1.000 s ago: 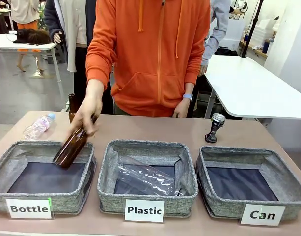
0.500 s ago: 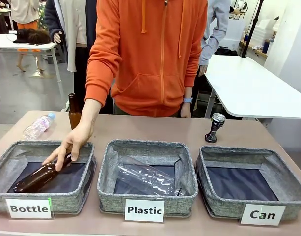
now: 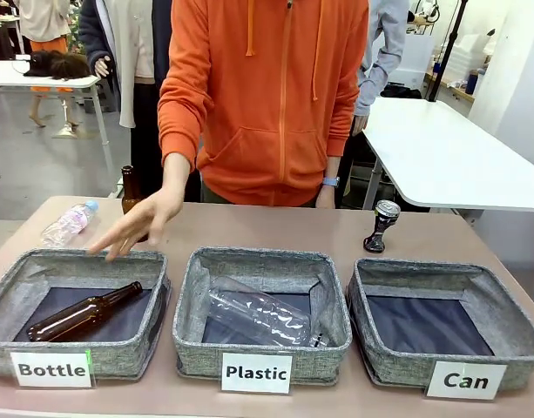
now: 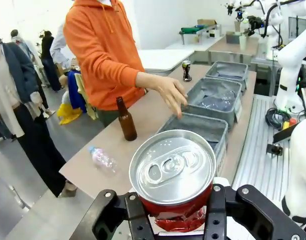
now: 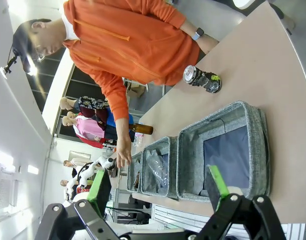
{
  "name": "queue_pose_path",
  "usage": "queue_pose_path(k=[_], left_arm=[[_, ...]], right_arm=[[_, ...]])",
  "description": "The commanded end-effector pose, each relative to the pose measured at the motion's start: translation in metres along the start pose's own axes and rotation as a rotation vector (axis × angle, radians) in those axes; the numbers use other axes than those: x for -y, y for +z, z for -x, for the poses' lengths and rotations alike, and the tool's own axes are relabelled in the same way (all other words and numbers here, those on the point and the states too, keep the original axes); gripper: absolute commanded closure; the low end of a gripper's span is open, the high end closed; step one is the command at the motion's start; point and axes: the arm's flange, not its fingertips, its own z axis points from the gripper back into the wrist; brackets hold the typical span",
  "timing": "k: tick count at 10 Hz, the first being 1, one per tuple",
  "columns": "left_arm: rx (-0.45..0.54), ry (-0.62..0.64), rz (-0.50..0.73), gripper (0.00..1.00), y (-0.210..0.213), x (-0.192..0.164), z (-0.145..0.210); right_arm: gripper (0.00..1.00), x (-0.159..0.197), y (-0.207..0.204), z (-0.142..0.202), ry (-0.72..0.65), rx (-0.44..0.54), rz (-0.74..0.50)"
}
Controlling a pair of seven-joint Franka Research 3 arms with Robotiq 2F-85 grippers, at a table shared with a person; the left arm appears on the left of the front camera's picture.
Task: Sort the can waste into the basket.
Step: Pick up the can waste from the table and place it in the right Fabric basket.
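We see left pincer clenched on red can, silver top toward camera, held in air well apart from bins. Right pincer released, nothing between green pads. Near row on surface: can basket at right; middle bin holds clear plastic bottle; left bin holds brown bottle lying flat. Person's hand hovers above left bin's far rim. Beyond can basket we note black can standing on surface, apart from rim.
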Motion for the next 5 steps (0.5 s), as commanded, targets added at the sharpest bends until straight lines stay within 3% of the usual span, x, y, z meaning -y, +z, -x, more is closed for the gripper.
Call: queue_pose_path(k=[1,3,5], left_arm=[[0.028,0.037,0.031,1.00,-0.029,-0.001,-0.021],[-0.107,0.073,0.045,1.00,-0.129,-0.015,-0.056],[-0.198,0.046,0.202,1.00,-0.253,-0.028,-0.097]], right_arm=[[0.00,-0.001,0.000,-0.003,0.026,0.017,-0.024],[0.00,-0.001,0.000,-0.003,0.026,0.017,-0.024],[0.00,0.000,0.000,0.000,0.001,0.000,0.000]])
